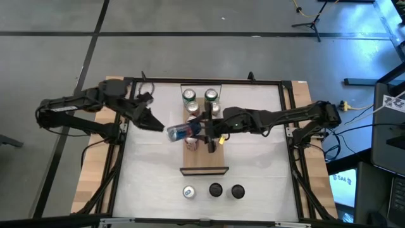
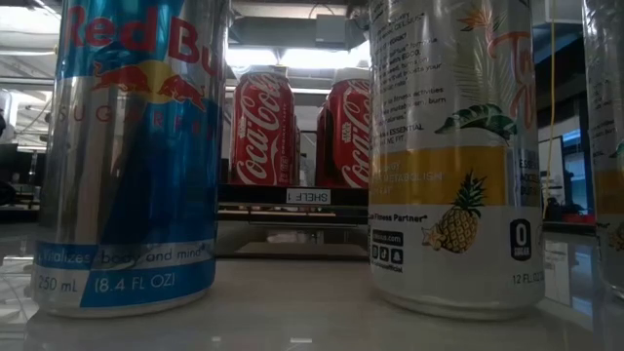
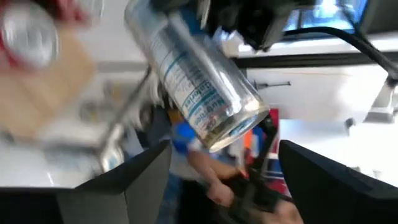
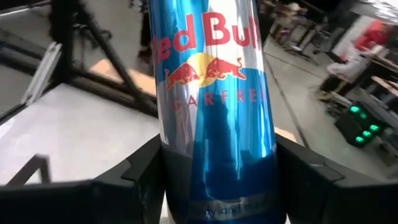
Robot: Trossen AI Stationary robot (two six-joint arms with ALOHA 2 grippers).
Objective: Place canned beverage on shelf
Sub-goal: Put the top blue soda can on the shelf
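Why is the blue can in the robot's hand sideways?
Tipped: the blue can lies sideways in the right gripper, above the shelf.

The shelf (image 1: pixel 204 166) lies at the table's (image 1: pixel 145 183) centre, running twelve to six; four cans (image 1: pixel 201 101) stand on its twelve o'clock end; three cans (image 1: pixel 212 190) stand on the table beyond its six o'clock end.

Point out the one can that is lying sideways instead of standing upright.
The blue and silver Red Bull can, held sideways above the shelf in the right tool. The other cans all stand upright.
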